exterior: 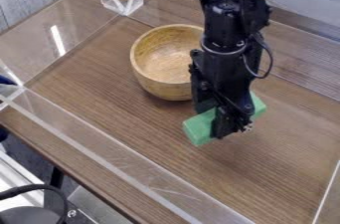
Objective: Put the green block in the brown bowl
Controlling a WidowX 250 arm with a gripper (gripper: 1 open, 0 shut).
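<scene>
Hand (228, 126) clamped on green block (204, 128), just right and nearer of brown bowl (162, 61), above table (106, 128).

Probably a lab: clear acrylic walls (54, 39) fence a wooden tabletop (119, 118).

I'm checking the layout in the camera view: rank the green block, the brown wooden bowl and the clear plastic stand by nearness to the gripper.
1. Flat bright green block, clamped in the gripper.
2. Round light-brown wooden bowl, just behind.
3. Clear plastic stand, far back corner.
</scene>
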